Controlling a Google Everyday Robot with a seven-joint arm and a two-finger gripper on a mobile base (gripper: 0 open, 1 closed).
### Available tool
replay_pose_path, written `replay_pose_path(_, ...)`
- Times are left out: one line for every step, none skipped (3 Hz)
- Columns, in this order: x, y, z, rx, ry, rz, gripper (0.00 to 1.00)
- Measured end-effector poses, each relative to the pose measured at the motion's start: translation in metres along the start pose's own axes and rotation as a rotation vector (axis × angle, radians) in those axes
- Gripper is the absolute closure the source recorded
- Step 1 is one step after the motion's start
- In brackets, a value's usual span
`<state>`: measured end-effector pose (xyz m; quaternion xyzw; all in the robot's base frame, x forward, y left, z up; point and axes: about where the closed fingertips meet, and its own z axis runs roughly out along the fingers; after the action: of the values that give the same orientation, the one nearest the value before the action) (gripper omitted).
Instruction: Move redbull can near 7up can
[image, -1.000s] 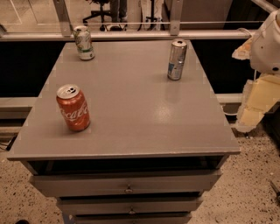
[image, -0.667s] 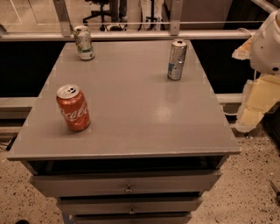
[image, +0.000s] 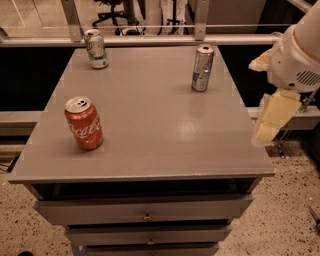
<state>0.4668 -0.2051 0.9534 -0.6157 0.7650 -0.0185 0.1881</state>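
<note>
Three cans stand on the grey bench (image: 150, 145), all upright and well apart. Nearest, toward the front left, is a red Coca-Cola can (image: 83, 123), which plays no part in the task. Off the bench's right edge, about halfway back, the pincer (image: 272, 117) hangs pointing down beside the top, holding nothing; it is fully open. Farther back, right of centre, stands the redbull can (image: 202, 68), with bare bench all round it. Farthest of all, at the back left corner, stands the 7up can (image: 95, 48).

Only the pincer has shifted over the last second. Every can stands where it did, and the pincer hangs a little lower and closer to the right edge. That suggests the task has barely started, since the reach for the redbull can is only just under way. The carry leftward across the back to the 7up can remains to be done.
</note>
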Motion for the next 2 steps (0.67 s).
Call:
replay_pose_path(-0.007, -0.044, 0.039, 0.031, -0.084, 0.044, 0.00)
replay_pose_path(-0.008, -0.099, 0.076, 0.097, -0.155, 0.126, 0.00)
